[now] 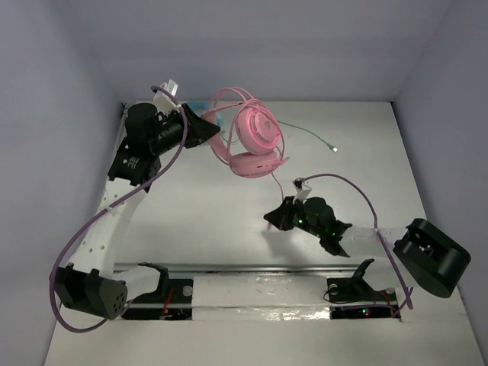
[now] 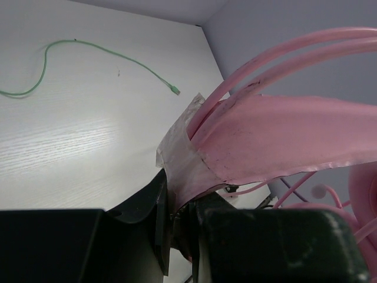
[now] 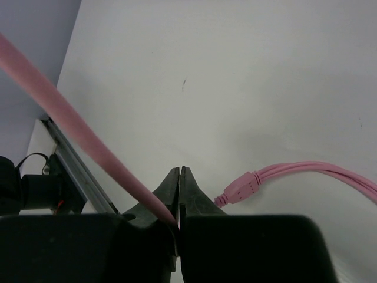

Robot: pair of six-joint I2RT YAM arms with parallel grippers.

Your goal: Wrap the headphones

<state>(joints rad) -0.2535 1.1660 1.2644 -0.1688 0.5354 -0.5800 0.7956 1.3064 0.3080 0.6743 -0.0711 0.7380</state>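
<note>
The pink headphones (image 1: 255, 131) hang above the back of the table, earcups stacked, with the thin double headband toward the left. My left gripper (image 1: 207, 131) is shut on the headband's wide pink strap (image 2: 277, 138), which shows clamped between the jaws in the left wrist view (image 2: 181, 206). The thin pink cable (image 1: 275, 183) drops from the earcups to my right gripper (image 1: 274, 219). In the right wrist view this gripper (image 3: 179, 177) is shut on the cable (image 3: 70, 125). The cable's pink junction piece (image 3: 238, 190) lies on the table just right of the fingertips.
A green cable (image 1: 305, 136) lies on the table right of the headphones and shows in the left wrist view (image 2: 106, 53). A bit of light blue headphone (image 1: 200, 145) shows behind the left gripper. A metal rail (image 1: 252, 268) runs along the front. Walls enclose the back and sides.
</note>
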